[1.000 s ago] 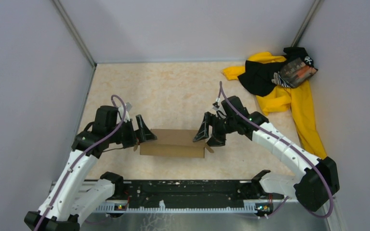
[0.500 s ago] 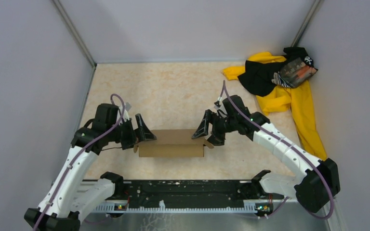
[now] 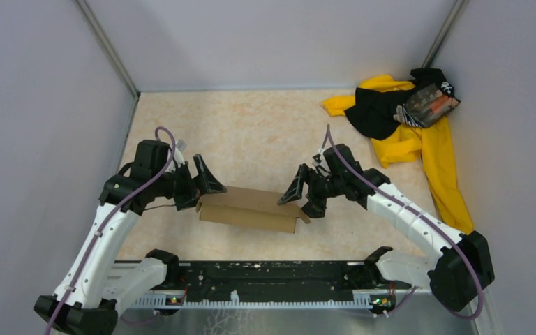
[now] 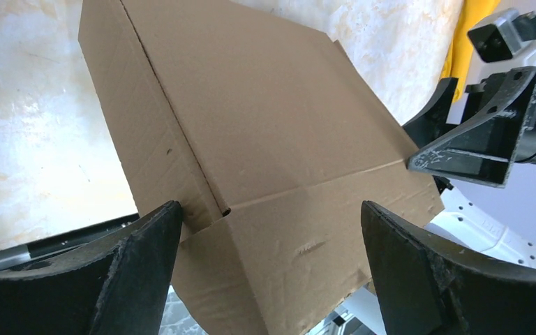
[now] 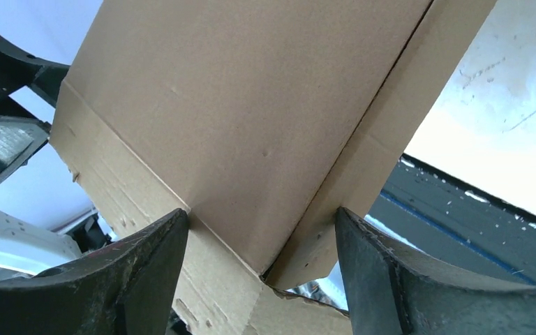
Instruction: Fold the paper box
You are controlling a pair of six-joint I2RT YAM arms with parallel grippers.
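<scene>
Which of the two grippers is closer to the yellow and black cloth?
The right gripper, at the paper box's right end, toward the cloth pile. The left gripper is at the opposite end.

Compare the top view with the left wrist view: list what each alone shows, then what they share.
Top only: the left arm and right arm at full length, the full length of the box, the black part of the cloth. Left wrist only: creases and small dents in the box, close up. Both: the box, the open left gripper and right gripper at its two ends, some yellow cloth.
</scene>
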